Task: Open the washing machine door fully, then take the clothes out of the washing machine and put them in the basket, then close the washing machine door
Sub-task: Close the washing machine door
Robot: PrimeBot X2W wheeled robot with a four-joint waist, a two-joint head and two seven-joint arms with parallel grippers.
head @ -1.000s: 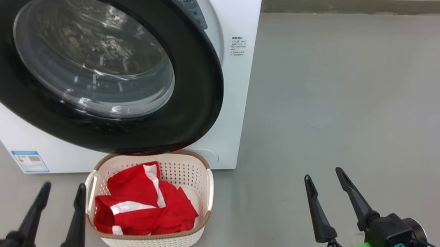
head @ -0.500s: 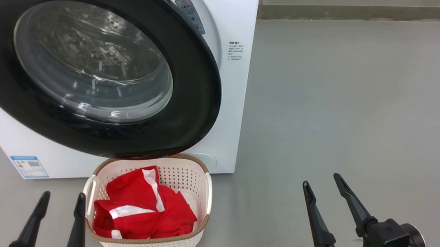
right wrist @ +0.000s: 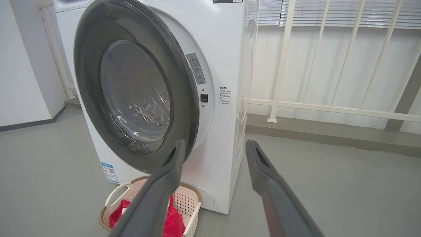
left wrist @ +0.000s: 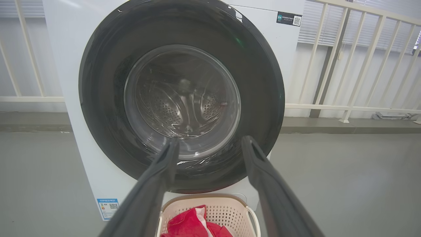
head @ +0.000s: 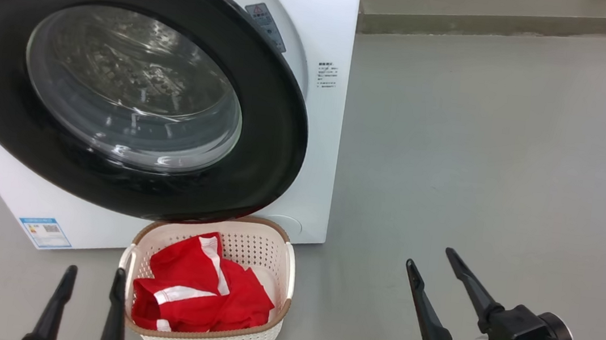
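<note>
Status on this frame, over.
Open, empty: left gripper, right gripper. Red clothes in basket. The washing machine door near shut, latching unclear; basket just under it.

— From the head we looked forward and down, close on the washing machine door [head: 135, 88] and the basket [head: 254, 250] beneath it.

— Low and level, our left wrist faced that door squarely and near; our right wrist viewed it slantwise from the right. All three views shared door and basket.
</note>
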